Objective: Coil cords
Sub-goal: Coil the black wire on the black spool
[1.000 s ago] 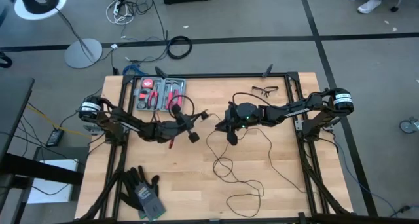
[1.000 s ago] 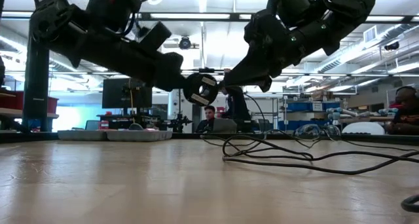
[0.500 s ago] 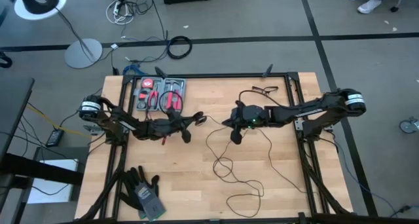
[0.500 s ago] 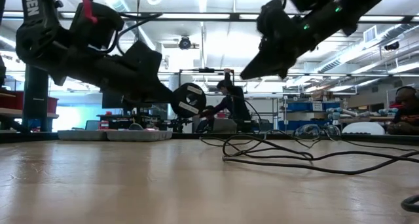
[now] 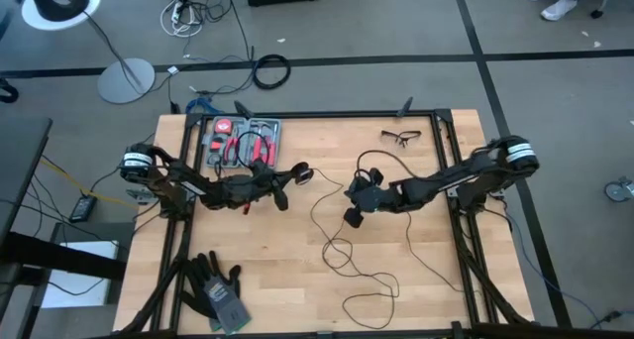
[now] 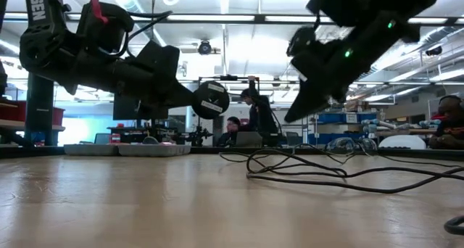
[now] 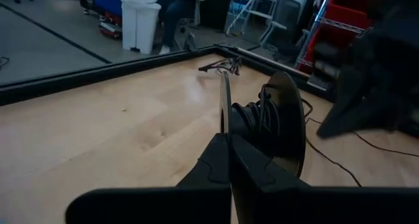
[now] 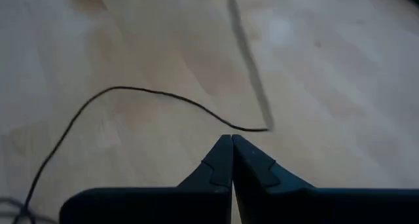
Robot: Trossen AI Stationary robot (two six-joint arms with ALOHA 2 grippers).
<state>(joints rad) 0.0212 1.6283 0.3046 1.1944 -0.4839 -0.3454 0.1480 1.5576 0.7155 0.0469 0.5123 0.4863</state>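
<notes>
High view shows the left gripper [image 5: 297,172] clenched on a flat black spool [image 5: 281,192] while the right gripper [image 5: 352,218], shut and empty near the thin black cord [image 5: 332,252] sprawled mid-table, risks snagging its loose loops.

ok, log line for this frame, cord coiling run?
left end effector: shut on spool, held above table | right end effector: shut, empty | loose cord on table

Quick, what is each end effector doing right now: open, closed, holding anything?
Left end effector: closed on the spool wound with cord.
Right end effector: closed, holding nothing.
</notes>
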